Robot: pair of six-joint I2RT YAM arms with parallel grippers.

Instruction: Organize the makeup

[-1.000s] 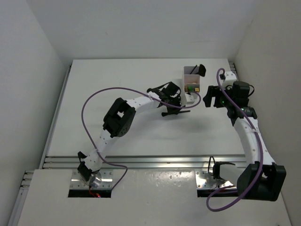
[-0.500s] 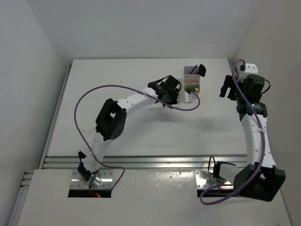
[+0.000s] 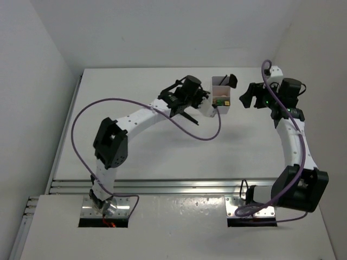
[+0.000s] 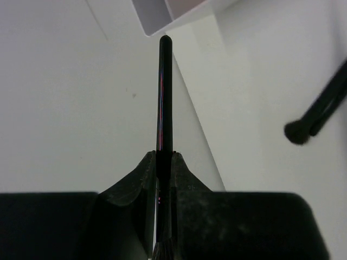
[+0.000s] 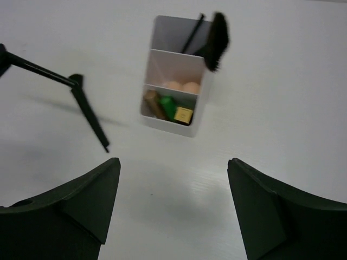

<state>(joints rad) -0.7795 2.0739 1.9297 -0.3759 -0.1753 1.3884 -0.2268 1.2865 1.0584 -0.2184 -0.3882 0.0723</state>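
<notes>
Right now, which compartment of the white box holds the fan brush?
The far end compartment, where the fan brush leans out. The middle one holds peach sponges, the nearest one the green and brown tubes.

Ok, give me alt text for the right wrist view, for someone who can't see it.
A translucent white three-compartment box stands on the white table: a black fan-headed brush in the far section, peach egg-shaped sponges in the middle, green and gold-brown tubes nearest. A thin black brush reaches in from the left; the open right gripper frames the bottom.
</notes>
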